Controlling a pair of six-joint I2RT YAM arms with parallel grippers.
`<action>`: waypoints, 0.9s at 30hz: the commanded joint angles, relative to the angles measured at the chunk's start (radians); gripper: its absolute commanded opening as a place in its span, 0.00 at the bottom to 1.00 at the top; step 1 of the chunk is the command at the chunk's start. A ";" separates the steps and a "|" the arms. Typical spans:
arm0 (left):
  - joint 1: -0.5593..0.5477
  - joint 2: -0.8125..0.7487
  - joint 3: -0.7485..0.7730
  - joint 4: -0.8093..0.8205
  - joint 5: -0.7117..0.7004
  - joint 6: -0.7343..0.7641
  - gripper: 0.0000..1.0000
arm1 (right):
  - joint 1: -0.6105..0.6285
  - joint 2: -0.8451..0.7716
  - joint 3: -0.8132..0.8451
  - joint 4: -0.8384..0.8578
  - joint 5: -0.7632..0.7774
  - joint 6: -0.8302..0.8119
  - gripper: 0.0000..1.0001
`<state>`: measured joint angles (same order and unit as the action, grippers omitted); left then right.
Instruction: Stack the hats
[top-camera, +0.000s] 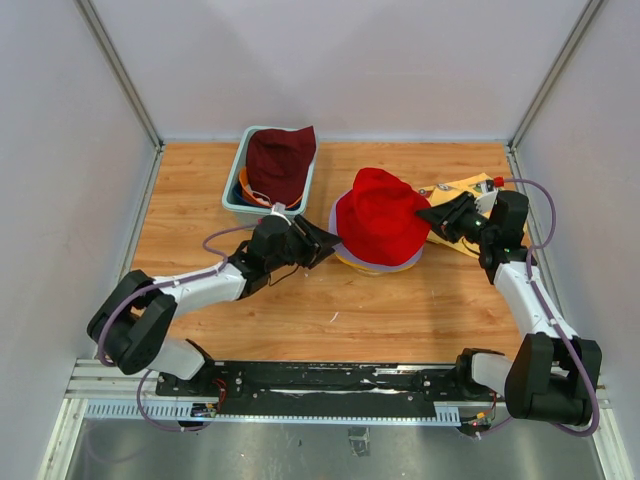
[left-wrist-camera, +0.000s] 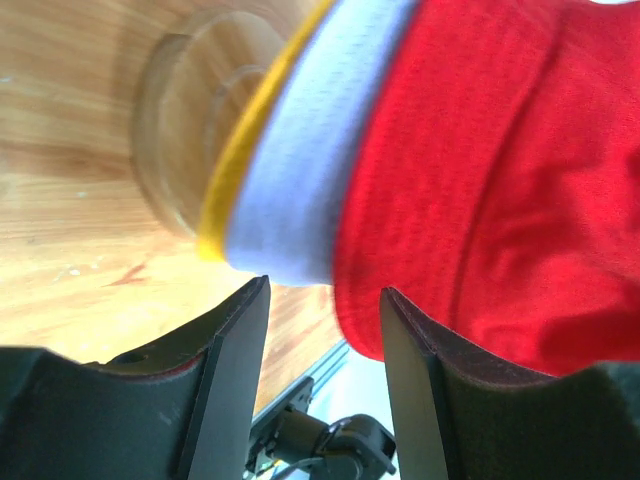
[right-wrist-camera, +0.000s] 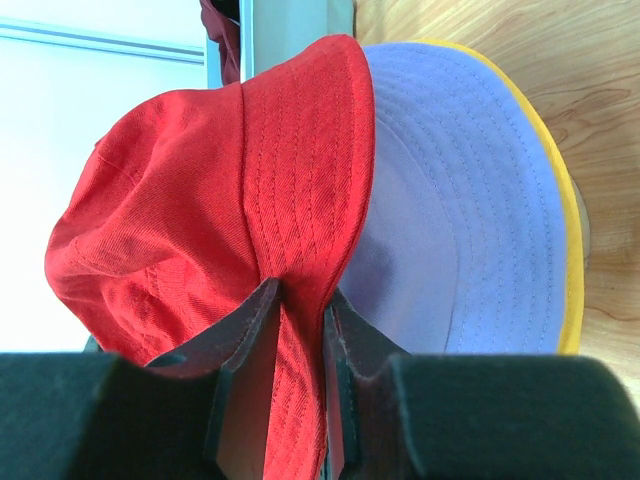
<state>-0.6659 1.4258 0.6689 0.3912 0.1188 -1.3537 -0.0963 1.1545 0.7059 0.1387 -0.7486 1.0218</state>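
Note:
A red hat (top-camera: 380, 215) tops a stack in the middle of the table, over a lavender hat (top-camera: 400, 266) and a yellow hat (top-camera: 350, 262). From the right, my right gripper (top-camera: 432, 214) is shut on the red hat's brim (right-wrist-camera: 300, 300). The lavender brim (right-wrist-camera: 450, 200) and yellow rim (right-wrist-camera: 565, 220) lie beneath. My left gripper (top-camera: 325, 243) stands open just left of the stack, with nothing between its fingers (left-wrist-camera: 240, 340); the red brim (left-wrist-camera: 480, 200) hangs right in front of them. A maroon hat (top-camera: 280, 160) lies on the teal tub (top-camera: 235, 195), over other hats.
A clear stand's round base (left-wrist-camera: 190, 140) shows under the stack. A yellow printed cloth (top-camera: 460, 190) lies at the right, behind my right gripper. Grey walls enclose the table on three sides.

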 joint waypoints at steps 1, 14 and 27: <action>-0.030 -0.020 -0.058 0.072 -0.129 -0.064 0.53 | -0.006 -0.020 0.006 -0.019 -0.017 -0.016 0.24; -0.063 0.048 -0.161 0.496 -0.247 -0.144 0.56 | -0.006 -0.011 0.012 -0.032 -0.032 -0.032 0.24; -0.063 0.132 -0.141 0.523 -0.229 -0.158 0.56 | -0.006 0.005 0.016 -0.033 -0.039 -0.038 0.24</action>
<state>-0.7193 1.5517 0.5148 0.8776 -0.0929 -1.5200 -0.0963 1.1549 0.7059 0.1291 -0.7597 1.0153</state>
